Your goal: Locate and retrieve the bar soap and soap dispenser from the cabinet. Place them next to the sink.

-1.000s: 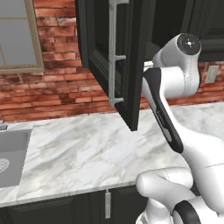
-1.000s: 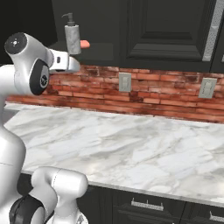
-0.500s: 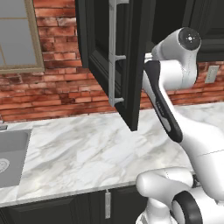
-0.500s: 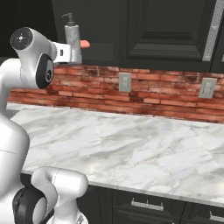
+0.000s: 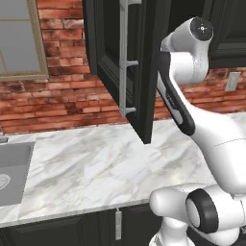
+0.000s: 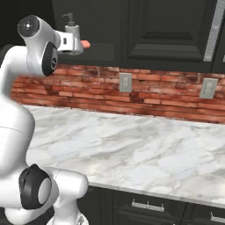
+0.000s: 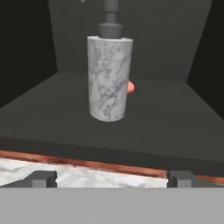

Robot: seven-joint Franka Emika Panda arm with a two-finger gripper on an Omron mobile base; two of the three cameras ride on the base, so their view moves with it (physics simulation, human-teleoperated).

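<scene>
The slim grey-marbled white soap dispenser (image 7: 109, 78) stands upright near the front edge of the tall black cabinet's (image 5: 144, 72) dark shelf, the salmon-pink bar soap (image 7: 130, 87) peeking from behind it. The gripper (image 7: 111, 178) faces it, jaws spread wide, holding nothing.

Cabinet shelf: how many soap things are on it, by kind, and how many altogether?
Soap dispenser: 1, standing upright on the cabinet shelf.
Bar soap: 1, peeking out from behind the dispenser.
Total: 2
</scene>
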